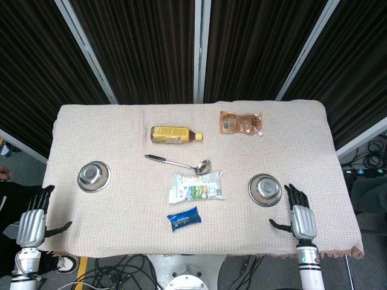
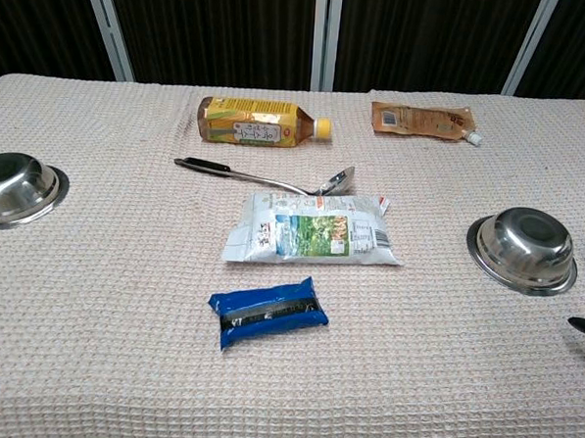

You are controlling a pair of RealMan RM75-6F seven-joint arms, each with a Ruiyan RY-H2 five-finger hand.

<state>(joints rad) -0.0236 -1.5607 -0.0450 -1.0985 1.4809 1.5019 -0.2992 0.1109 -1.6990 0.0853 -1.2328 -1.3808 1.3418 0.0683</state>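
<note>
Both hands rest empty at the near tabletop [image 1: 121, 205] edge, fingers spread: the left hand [image 1: 33, 223] seemingly just off the corner, the right hand [image 1: 300, 219] just beside the right-side round steel bowl [image 1: 265, 189]. Farther left sits a second steel bowl [image 1: 93, 176].

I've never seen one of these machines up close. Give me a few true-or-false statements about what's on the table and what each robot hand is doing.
1. Both robot hands, left and right, hold nothing. True.
2. The bottle stands upright. False: it lies on its side.
3. The ladle lies between the bottle and the white packet. True.
4. The blue packet sits inside a steel bowl. False: it lies on the cloth, apart from the left bowl and right bowl.
5. The brown pouch lies at the far side. True.
</note>
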